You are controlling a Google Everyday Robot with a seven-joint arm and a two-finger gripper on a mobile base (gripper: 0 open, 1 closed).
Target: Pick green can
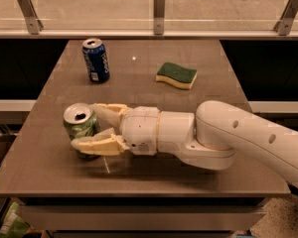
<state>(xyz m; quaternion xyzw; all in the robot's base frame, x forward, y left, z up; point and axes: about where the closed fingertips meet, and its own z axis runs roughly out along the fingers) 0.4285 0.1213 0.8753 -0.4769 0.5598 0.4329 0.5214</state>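
The green can [78, 124] stands upright near the front edge of the table [213, 83], long axis vertical, silver top up. The gripper [84, 126] lies level with the can's body and comes at it sideways. Its fingers [97, 144] are spread apart and straddle the can. One finger runs along the can's camera-facing side and the other along its far side, so the can sits between them, out at the tips. Whether either finger touches the can's wall cannot be told. Judging from this, the coming move is a straight squeeze across the can's width. The dark blue can [96, 60] and the sponge [176, 75] sit well beyond the green can.
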